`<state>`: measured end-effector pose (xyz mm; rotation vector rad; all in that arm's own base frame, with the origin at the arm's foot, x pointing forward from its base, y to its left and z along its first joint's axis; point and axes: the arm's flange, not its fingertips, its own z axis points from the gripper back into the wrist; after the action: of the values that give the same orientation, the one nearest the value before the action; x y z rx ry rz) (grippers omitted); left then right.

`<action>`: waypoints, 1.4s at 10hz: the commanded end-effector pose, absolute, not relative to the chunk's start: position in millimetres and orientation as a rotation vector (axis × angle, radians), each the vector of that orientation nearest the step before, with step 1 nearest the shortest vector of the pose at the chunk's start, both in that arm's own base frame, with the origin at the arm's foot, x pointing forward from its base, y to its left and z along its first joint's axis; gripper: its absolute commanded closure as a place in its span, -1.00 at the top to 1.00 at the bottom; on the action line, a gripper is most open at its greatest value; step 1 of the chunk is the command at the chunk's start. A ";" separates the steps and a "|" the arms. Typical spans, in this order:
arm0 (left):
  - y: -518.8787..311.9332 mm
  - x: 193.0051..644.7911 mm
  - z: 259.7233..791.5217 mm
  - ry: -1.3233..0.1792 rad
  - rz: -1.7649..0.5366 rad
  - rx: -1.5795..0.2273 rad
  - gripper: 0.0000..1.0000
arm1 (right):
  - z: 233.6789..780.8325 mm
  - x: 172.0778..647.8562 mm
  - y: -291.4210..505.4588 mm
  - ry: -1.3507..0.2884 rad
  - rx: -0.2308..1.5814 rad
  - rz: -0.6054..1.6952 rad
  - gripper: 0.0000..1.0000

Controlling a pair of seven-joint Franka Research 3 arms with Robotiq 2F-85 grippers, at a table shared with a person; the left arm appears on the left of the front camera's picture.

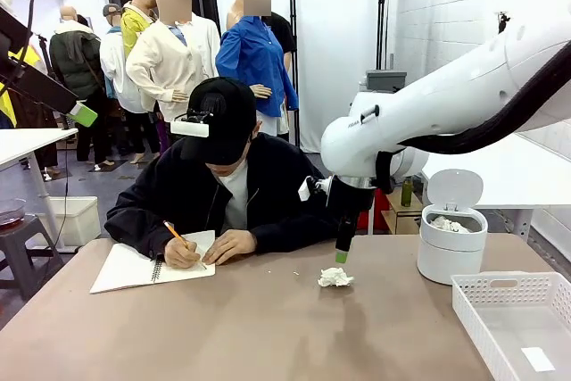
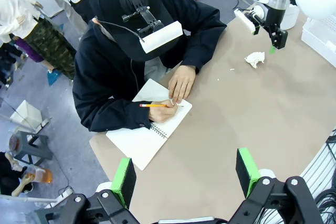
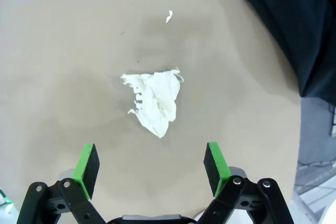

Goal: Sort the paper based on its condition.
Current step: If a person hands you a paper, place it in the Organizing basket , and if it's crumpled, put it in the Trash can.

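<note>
Brown surface, a person writing at its far side; right hand poised over a crumpled paper.

The crumpled paper lies on the surface to the left of the white bin, clearly apart from it. The right hand hangs straight above the lump without touching it, empty, its pads spread wide. In the right wrist view the lump sits centred between them, its longer side slanting across their line and narrower than the gap. The left hand, likewise spread and empty, is high up and much farther from the bin, out past the notebook. Judgement: the right arm is nearer, and a plain straight drop should bracket the lump.
</note>
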<state>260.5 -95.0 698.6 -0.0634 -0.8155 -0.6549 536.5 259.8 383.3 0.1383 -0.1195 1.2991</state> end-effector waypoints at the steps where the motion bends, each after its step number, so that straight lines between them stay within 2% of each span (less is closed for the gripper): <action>1: -94.4 260.4 698.8 -0.816 -0.653 -0.063 1.00 | 370.3 542.5 257.3 -0.120 0.144 1.352 1.00; 3: -94.4 260.4 698.8 -0.816 -0.653 -0.063 1.00 | 354.3 548.3 265.1 -0.093 0.173 1.396 1.00; 5: -94.4 260.4 698.8 -0.816 -0.653 -0.063 1.00 | 365.5 549.3 269.7 -0.062 0.231 1.402 1.00; 6: -94.4 260.4 698.8 -0.816 -0.653 -0.063 1.00 | 352.4 541.0 266.8 -0.084 0.170 1.366 1.00; 11: -94.4 260.4 698.8 -0.816 -0.653 -0.063 1.00 | 352.4 541.0 266.8 -0.084 0.170 1.366 1.00; 12: -94.4 260.4 698.8 -0.816 -0.653 -0.063 1.00 | 355.5 544.1 267.7 -0.075 0.183 1.371 1.00; 14: -94.4 260.4 698.8 -0.816 -0.653 -0.063 1.00 | 344.2 561.6 267.7 -0.077 0.089 1.371 1.00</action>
<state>260.5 -95.0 698.6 -0.0634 -0.8154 -0.6549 550.2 264.4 351.1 0.1422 -0.0771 1.3787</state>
